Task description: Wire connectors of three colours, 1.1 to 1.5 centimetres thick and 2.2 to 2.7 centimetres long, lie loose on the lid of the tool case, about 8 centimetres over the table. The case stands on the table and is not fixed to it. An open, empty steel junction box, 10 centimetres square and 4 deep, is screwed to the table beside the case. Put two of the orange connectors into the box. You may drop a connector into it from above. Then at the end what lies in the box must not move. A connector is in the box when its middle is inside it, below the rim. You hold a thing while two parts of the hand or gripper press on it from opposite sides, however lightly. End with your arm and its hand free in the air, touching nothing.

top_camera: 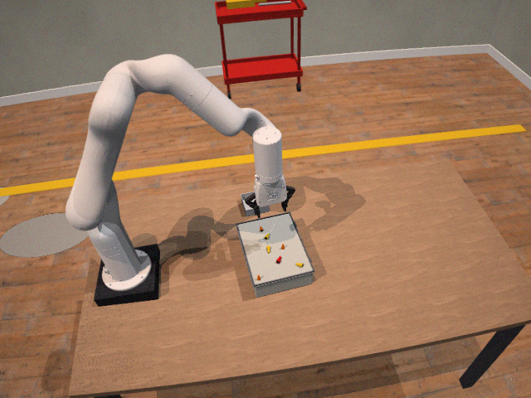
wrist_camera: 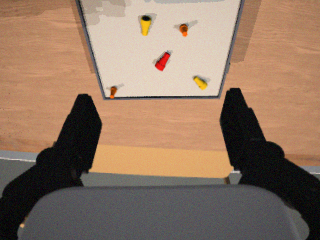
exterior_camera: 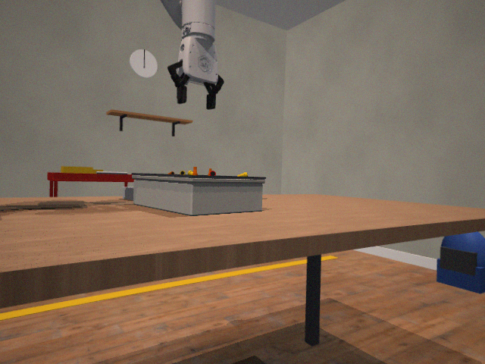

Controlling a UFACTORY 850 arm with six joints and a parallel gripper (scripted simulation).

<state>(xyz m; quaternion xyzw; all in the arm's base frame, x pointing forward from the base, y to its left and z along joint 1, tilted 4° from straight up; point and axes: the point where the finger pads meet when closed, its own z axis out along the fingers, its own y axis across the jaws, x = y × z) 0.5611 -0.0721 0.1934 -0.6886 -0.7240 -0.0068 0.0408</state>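
My base [top_camera: 103,295] is sitting at the left of the table [top_camera: 386,257], and my arm [top_camera: 103,128] is arching up and over toward the middle. Just right of that arch, the steel junction box [top_camera: 247,204] is standing on the table, half hidden behind my wrist in the top view, touching or nearly touching the far end of the tool case [top_camera: 280,286].

My gripper [top_camera: 270,211] is hanging high above the far edge of the case, pointing straight down. I am keeping the fingers spread as wide as they go, and I am gripping nothing between them.

On the grey lid [top_camera: 253,250], the connectors are lying loose and well apart. One orange connector [top_camera: 258,277] is resting at the near left corner, another orange one [top_camera: 260,228] is lying near the far end, and a third [top_camera: 282,246] is sitting toward the middle right. Three yellow connectors [top_camera: 268,249] are scattered among them, and a red connector [top_camera: 279,259] is lying near the centre.

Beyond the table, a red cart [top_camera: 261,68] is standing by the wall.
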